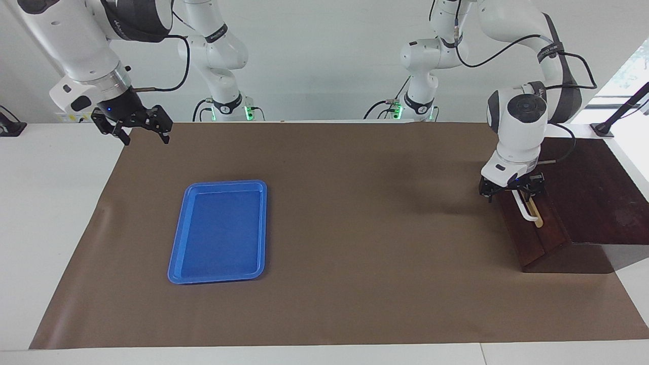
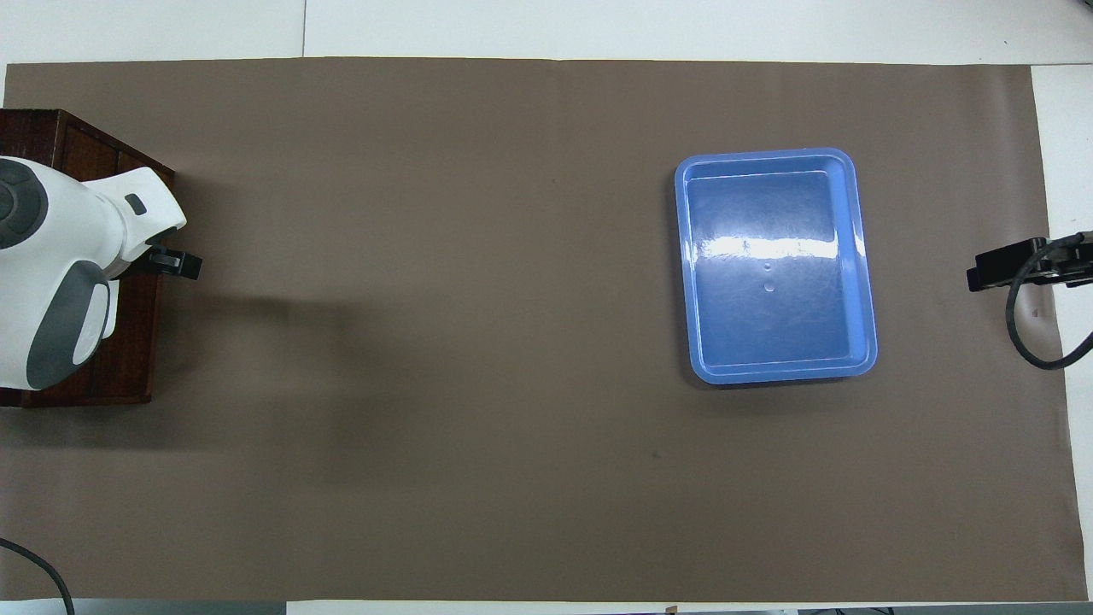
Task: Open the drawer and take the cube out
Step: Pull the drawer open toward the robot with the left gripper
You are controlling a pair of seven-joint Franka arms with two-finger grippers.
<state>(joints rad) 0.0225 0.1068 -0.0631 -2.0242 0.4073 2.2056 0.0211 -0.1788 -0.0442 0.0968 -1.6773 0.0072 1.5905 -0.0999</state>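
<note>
The drawer (image 1: 530,242) is closed in the dark wooden box (image 1: 593,192) at the left arm's end of the table. Its white handle (image 1: 528,213) runs along a tan strip on the drawer front. My left gripper (image 1: 513,191) is open and low against the drawer front, with a finger on each side of the handle's upper end. In the overhead view the left arm covers most of the box (image 2: 128,376), and only one dark finger (image 2: 178,263) shows. My right gripper (image 1: 134,126) hangs open over the mat's edge at the right arm's end and waits. The cube is hidden.
A flat blue tray (image 1: 220,233) lies on the brown mat (image 1: 355,228) toward the right arm's end, also in the overhead view as the tray (image 2: 773,265). White table borders the mat on every side. The right gripper (image 2: 1016,266) shows at the overhead view's edge.
</note>
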